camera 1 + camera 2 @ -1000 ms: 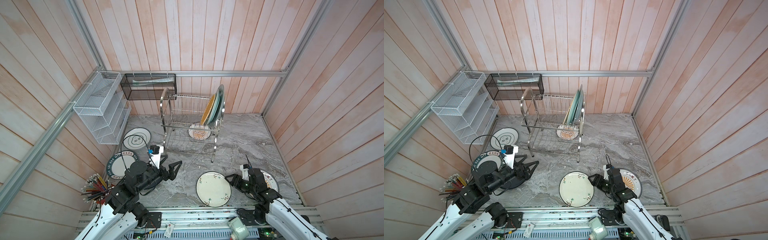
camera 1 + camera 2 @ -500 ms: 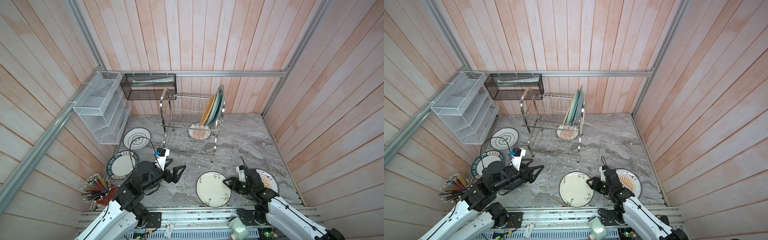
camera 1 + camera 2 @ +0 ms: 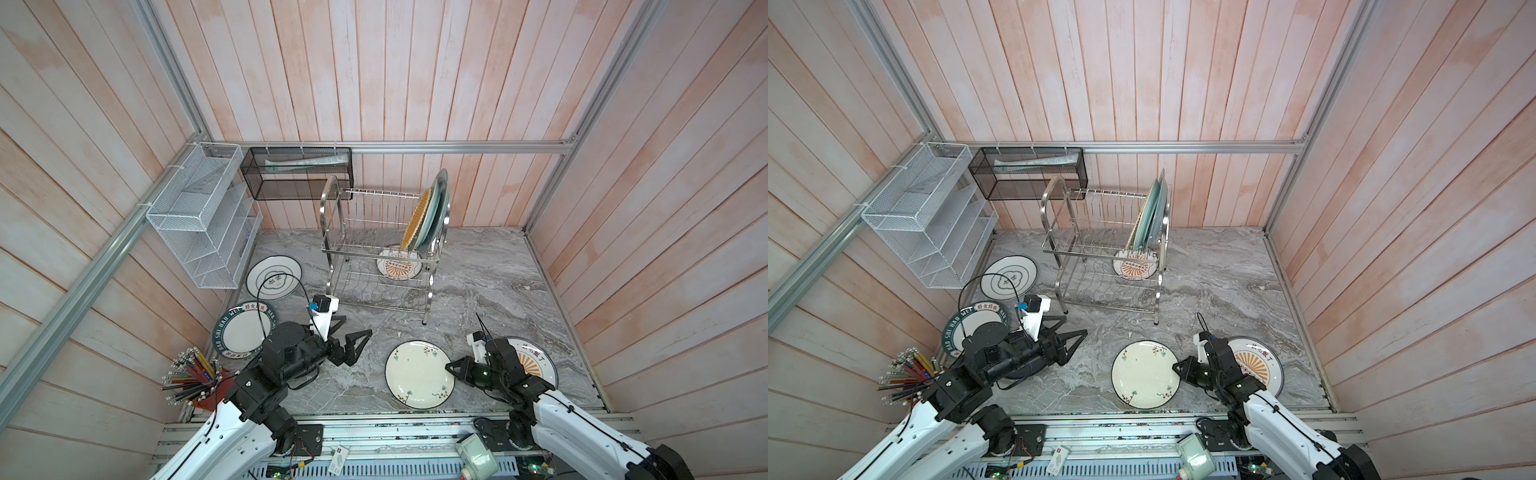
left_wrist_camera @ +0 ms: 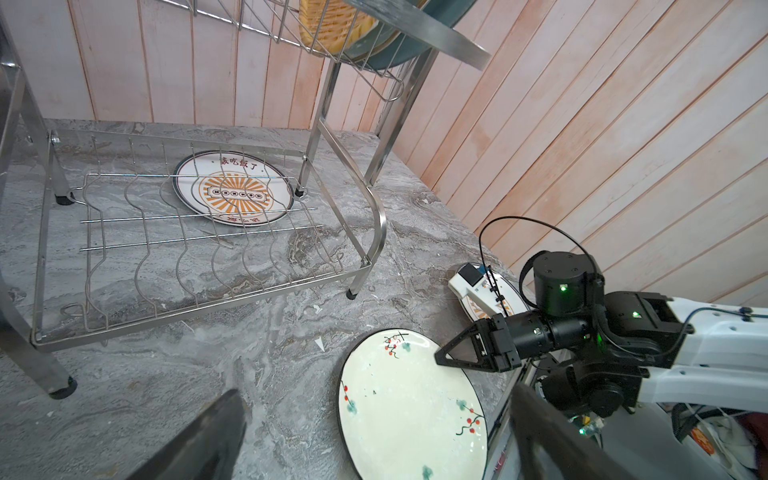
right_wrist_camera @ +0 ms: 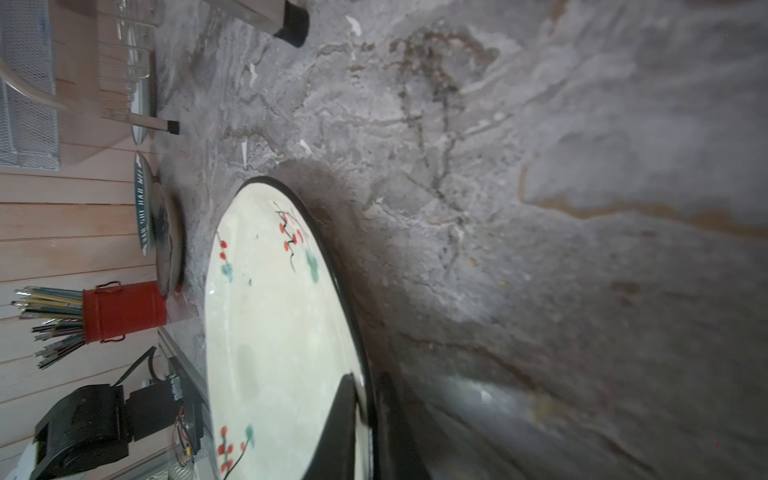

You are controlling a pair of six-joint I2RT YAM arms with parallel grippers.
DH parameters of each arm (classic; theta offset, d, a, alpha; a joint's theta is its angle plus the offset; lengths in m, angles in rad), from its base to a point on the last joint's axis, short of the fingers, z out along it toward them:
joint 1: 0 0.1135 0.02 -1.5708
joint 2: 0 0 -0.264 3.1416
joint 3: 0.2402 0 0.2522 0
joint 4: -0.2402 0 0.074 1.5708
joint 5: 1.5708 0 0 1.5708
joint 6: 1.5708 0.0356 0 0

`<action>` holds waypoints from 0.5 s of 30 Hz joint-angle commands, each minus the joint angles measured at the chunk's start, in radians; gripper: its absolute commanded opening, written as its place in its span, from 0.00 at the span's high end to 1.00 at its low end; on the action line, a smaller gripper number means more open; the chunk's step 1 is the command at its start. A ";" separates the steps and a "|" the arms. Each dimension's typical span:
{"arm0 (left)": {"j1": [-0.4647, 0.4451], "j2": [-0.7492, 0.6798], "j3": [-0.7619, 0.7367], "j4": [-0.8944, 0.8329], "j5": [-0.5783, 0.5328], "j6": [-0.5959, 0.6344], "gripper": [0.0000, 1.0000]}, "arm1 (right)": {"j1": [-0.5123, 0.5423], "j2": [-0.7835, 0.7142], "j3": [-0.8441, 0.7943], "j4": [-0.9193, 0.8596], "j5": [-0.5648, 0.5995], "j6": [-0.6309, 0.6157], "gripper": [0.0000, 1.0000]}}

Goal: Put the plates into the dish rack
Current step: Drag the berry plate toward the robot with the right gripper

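Pinching the plate's edge looks like the step in hand. In both top views the right gripper (image 3: 451, 368) is clamped on the rim of the cream plate (image 3: 417, 374), which lies flat on the table (image 3: 478, 282) in front of the dish rack (image 3: 365, 252). The left gripper (image 3: 357, 325) hangs nearby, spread wide and empty. The left wrist view shows the same pinch at the rim. The right wrist view shows dark fingers (image 5: 343, 424) on either side of it. The next move probably calls for opening the right gripper and letting go of the plate, leaving it flat on the table.
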 commanded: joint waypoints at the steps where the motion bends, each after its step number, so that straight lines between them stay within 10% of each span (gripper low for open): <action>1: 0.005 -0.008 0.000 0.014 0.013 0.007 0.00 | 0.025 0.060 -0.007 0.045 0.041 0.016 0.97; 15: 0.008 -0.012 0.002 0.005 -0.005 0.010 0.00 | 0.182 0.319 0.072 0.332 0.161 0.130 1.00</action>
